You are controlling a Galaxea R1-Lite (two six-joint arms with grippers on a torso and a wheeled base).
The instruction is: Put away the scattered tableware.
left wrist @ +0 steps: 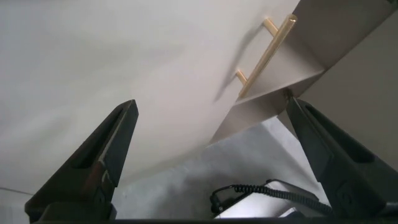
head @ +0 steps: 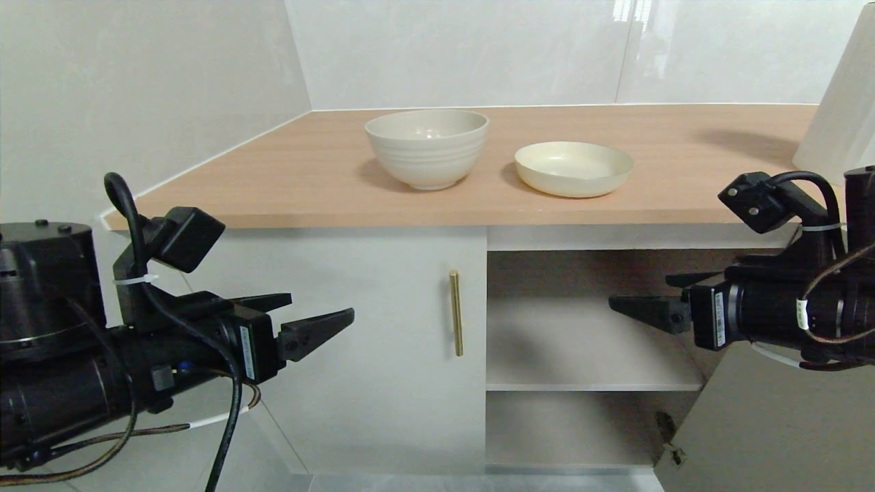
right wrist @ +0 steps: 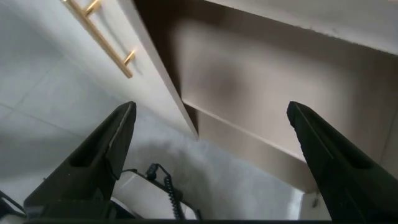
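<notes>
A deep cream bowl (head: 427, 147) and a shallow cream plate (head: 573, 167) stand side by side on the wooden countertop (head: 273, 184). Below them is a white cabinet whose right half stands open, showing a shelf (head: 581, 342). My left gripper (head: 314, 314) hangs open and empty in front of the closed left door (head: 355, 342), well below the counter. My right gripper (head: 646, 297) is open and empty at the mouth of the open compartment, above its shelf. In the wrist views both pairs of fingers (left wrist: 99, 162) (right wrist: 99, 162) stand wide apart with nothing between them.
A gold bar handle (head: 455, 312) runs down the closed door's right edge. The opened right door (head: 772, 424) swings out at lower right. A white lamp-like object (head: 841, 109) stands at the counter's far right. White walls close the back and left.
</notes>
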